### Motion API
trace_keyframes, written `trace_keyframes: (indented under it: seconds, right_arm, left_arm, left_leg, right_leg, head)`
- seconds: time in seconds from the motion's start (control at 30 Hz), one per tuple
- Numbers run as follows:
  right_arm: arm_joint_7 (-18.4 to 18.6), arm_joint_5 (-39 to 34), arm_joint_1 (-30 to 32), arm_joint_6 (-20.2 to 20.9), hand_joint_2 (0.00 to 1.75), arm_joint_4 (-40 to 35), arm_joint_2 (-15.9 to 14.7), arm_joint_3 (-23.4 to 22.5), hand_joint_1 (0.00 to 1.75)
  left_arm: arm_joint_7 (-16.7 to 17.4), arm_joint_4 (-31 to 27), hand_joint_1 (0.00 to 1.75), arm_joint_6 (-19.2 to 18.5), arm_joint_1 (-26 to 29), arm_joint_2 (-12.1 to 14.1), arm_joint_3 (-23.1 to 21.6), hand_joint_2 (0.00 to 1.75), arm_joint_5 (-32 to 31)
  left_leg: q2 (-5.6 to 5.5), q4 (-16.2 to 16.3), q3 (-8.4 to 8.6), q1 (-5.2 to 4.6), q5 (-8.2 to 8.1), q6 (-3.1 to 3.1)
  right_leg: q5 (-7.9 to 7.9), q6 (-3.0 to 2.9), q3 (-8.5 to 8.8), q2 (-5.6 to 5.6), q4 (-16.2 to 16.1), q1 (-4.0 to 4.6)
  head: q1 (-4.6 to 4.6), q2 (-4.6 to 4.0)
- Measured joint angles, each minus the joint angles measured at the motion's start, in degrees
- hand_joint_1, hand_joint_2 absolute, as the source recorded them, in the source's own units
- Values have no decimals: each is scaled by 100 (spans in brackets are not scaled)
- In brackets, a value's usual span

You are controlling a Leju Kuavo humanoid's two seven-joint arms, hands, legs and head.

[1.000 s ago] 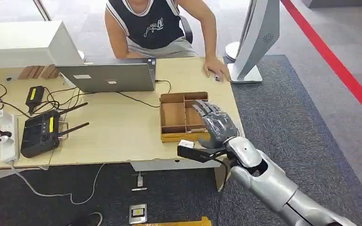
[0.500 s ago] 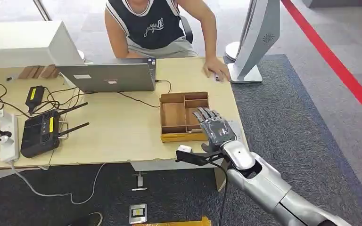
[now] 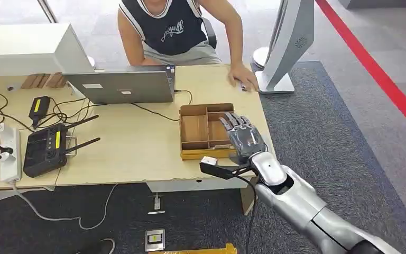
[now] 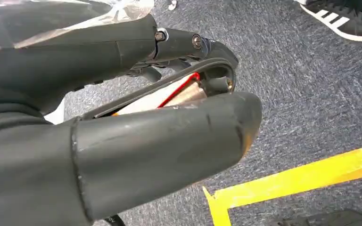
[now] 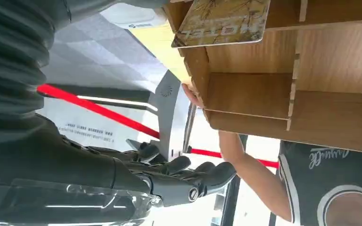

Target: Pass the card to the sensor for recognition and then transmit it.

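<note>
On my worktop (image 3: pixel 137 143) sits an open laptop (image 3: pixel 121 84), with a black remote controller, a white power strip (image 3: pixel 9 154) and tangled cables. A person (image 3: pixel 174 26) sits opposite me, one hand resting on the worktop's far edge.

right hand (image 3: pixel 243 138) dark grey on a silver arm (image 3: pixel 306 206). tray (image 3: pixel 194 129) under its fingers brown wood, on a pale wood-grain surface (image 3: pixel 132 143). card (image 5: pixel 224 21) in the tray olive-gold with faint branch pattern and pale lettering. carpet (image 3: pixel 317 132) beside the hand speckled dark grey, red stripe (image 3: pixel 372 66) beyond it. left hand (image 4: pixel 122 132) dark grey over a yellow floor line (image 4: pixel 292 181).
</note>
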Motion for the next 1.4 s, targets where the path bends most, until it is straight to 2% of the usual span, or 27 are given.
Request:
trace_keyframes:
  seconds: [0.8, 1.4]
  right_arm:
    - [-11, 18, -71, -66, 175, 315, 63, -13, 0]
    - [-387, -442, -175, -61, 175, 835, 352, 13, 0]
  left_arm:
    - [-2, 0, 0, -15, 1, 0, 0, 0, -9]
    - [-35, 0, 0, -31, 1, 2, 0, 0, -7]
  left_leg:
    - [0, 0, 0, 0, 0, 0]
    - [0, 0, -1, 0, 0, 0]
  right_leg:
    - [0, 0, 0, 0, 0, 0]
    - [0, 0, -1, 0, 0, 0]
  head:
    - [0, 0]
    - [2, 0]
